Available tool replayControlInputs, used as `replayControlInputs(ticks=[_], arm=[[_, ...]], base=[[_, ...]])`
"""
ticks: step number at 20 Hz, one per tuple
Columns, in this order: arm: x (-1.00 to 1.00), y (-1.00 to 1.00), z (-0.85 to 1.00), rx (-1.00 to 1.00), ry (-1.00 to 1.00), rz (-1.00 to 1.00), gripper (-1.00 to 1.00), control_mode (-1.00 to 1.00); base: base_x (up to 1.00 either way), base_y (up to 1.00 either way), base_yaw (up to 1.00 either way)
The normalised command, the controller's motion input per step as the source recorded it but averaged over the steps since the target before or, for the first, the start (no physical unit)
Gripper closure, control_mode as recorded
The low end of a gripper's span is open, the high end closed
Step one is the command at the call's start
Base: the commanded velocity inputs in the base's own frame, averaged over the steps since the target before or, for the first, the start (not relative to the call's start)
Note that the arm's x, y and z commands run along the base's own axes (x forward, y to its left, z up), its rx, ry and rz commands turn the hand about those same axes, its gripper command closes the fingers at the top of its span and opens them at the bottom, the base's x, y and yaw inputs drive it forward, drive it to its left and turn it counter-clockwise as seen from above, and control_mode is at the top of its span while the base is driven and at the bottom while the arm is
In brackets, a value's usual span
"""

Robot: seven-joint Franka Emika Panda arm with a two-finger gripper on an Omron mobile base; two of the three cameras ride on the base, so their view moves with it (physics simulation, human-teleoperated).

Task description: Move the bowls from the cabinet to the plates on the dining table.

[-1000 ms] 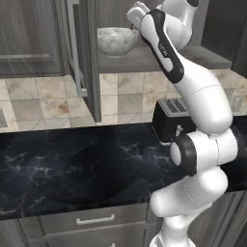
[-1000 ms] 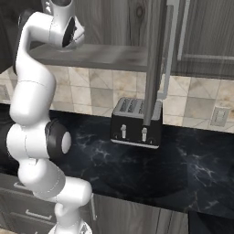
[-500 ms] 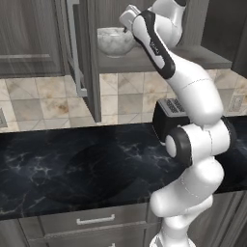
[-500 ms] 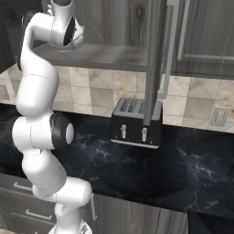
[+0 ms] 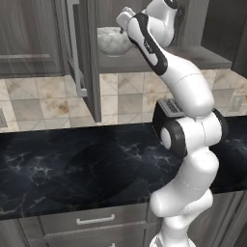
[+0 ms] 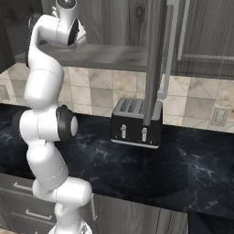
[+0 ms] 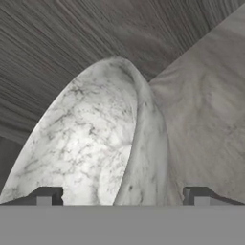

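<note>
A marbled whitish-grey bowl (image 5: pixel 113 41) stands on the shelf of the open cabinet (image 5: pixel 89 62). In the hand view this bowl (image 7: pixel 91 143) is very close, its rim running up between my two fingertips. My gripper (image 7: pixel 122 197) is open and straddles that rim, one fingertip (image 7: pixel 45 196) over the bowl's inside and the other to its outer side, over the shelf. I cannot tell whether either fingertip touches it. In the left base view my hand (image 5: pixel 126 16) is at the bowl's right edge. The plates and the dining table are out of view.
A black toaster (image 6: pixel 135 124) stands on the black marble counter (image 5: pixel 72 164) under the cabinet shelf (image 6: pixel 105 55). An open cabinet door (image 6: pixel 155 59) hangs edge-on above the toaster. Tiled wall backs the counter; grey drawers (image 5: pixel 96 219) sit below it.
My arm has reached forward, deeper into the cabinet, bringing the hand up to the bowl's rim. The jaws have stayed open.
</note>
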Motion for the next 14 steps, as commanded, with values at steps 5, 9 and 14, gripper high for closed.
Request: replayControlInputs(ticks=[5,9,14], arm=[[0.0,0.0,0.0,0.0,0.01,0.0,1.0,-1.0],[0.0,0.0,0.0,0.0,0.0,0.0,1.0,-1.0],[0.0,0.0,0.0,0.0,0.0,0.0,1.0,-1.0]], base=[[0.0,0.0,0.0],[0.0,0.0,0.0],[0.0,0.0,0.0]])
